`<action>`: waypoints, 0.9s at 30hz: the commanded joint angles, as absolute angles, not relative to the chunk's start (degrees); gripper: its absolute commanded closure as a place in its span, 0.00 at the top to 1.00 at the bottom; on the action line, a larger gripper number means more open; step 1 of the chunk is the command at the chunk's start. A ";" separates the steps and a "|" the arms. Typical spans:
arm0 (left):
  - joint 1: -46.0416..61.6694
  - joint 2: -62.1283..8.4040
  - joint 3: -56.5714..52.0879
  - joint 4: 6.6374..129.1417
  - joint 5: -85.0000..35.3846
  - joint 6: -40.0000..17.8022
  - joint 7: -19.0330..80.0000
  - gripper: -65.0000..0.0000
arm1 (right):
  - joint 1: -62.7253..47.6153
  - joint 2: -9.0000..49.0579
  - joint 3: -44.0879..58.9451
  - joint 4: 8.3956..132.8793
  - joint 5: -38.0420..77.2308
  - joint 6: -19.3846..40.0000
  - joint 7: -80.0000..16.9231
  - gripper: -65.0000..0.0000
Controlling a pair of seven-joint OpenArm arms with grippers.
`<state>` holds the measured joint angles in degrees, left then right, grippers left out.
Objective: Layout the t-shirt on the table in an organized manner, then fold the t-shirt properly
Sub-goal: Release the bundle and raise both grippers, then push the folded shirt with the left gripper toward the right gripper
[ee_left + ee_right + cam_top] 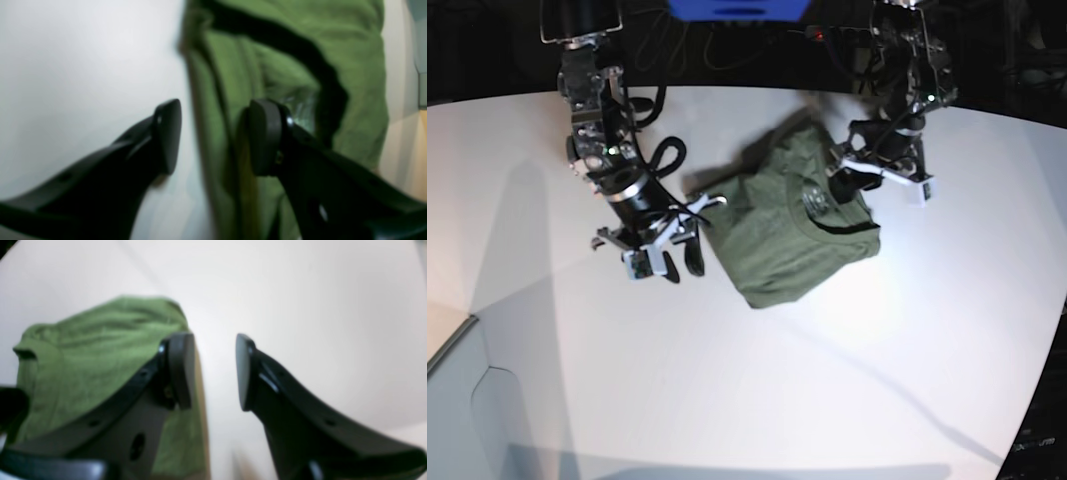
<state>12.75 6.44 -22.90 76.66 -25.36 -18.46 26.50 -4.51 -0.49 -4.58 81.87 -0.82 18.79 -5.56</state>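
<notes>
Olive t-shirt [792,235], seemingly folded, on white table [827,380]

Blurred throughout in both wrist views. Pale print inside the neckline of the wrinkly olive-green cotton t-shirt [802,225] too small to read. Shirt cut off at top and bottom edges in the left wrist view. Far shirt edge hidden behind the black left gripper [852,172].

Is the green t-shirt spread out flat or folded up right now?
Folded. In the base view the t-shirt lies as a compact block on the white table, no sleeves sticking out, its neckline on top.
</notes>
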 commanded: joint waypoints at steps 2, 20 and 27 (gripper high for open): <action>12.79 6.90 -21.85 76.53 -25.45 -18.59 26.68 0.49 | -4.53 -0.57 -3.21 83.03 -0.13 19.03 -3.82 0.34; 3.82 -0.40 -15.52 65.71 -25.01 -18.59 26.95 0.00 | -8.40 -0.40 4.18 85.23 -0.13 19.03 -3.82 0.34; -2.59 -10.15 -0.31 62.46 -24.92 -18.59 26.95 0.00 | -8.40 -0.40 5.05 85.23 -0.22 19.03 -3.82 0.34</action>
<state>-2.11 -9.96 -0.03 62.26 -26.15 -19.70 25.85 -8.93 -0.49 5.04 84.01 -0.82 18.79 -5.34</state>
